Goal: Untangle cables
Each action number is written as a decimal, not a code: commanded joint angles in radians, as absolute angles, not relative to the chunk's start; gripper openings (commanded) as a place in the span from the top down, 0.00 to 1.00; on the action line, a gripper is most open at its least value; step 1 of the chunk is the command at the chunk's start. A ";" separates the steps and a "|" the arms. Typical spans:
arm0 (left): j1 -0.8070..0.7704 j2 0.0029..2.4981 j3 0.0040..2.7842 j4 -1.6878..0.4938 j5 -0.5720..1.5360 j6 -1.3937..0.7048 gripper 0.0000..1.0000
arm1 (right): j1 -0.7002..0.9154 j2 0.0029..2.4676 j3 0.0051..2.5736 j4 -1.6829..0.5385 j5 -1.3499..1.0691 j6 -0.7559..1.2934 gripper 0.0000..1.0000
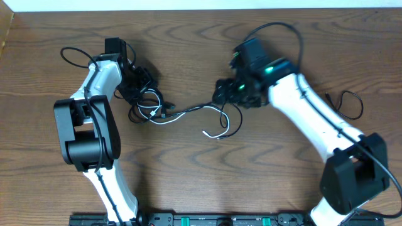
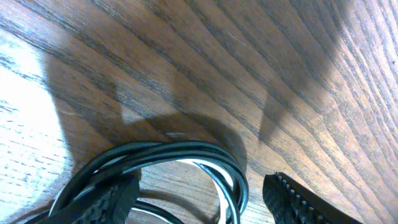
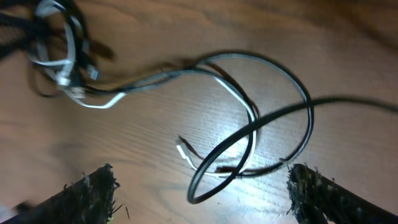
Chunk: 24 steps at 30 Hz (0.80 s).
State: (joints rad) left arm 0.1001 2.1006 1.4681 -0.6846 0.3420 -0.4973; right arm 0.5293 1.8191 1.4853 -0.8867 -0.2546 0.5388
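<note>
Task looks barely begun: the cables (image 1: 148,105) sit knotted left of center on the tabletop (image 1: 188,37), loose loops trailing right, left fingers (image 2: 292,199) released around the clump, right fingers (image 3: 311,188) spread, empty.

I log: one dark wood-grain table (image 1: 188,182); pale strip (image 1: 188,5) along its far edge; bright overhead glare.

Cables (image 1: 188,112) on table (image 1: 201,182) (mostly left)
</note>
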 commanded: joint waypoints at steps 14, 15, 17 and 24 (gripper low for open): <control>0.105 2.115 1.457 -0.695 0.296 -0.492 0.29 | 0.712 1.995 1.477 -0.908 0.024 0.694 0.32; 0.105 2.115 1.457 -0.695 0.296 -0.492 0.30 | 0.711 2.006 1.477 -0.903 0.025 0.693 0.44; 0.105 2.115 1.457 -0.695 0.296 -0.492 0.30 | 0.696 2.014 1.478 -0.871 0.024 0.659 0.99; 0.105 2.115 1.457 -0.695 0.295 -0.492 0.30 | 0.593 1.923 1.627 -0.932 -0.085 0.491 0.99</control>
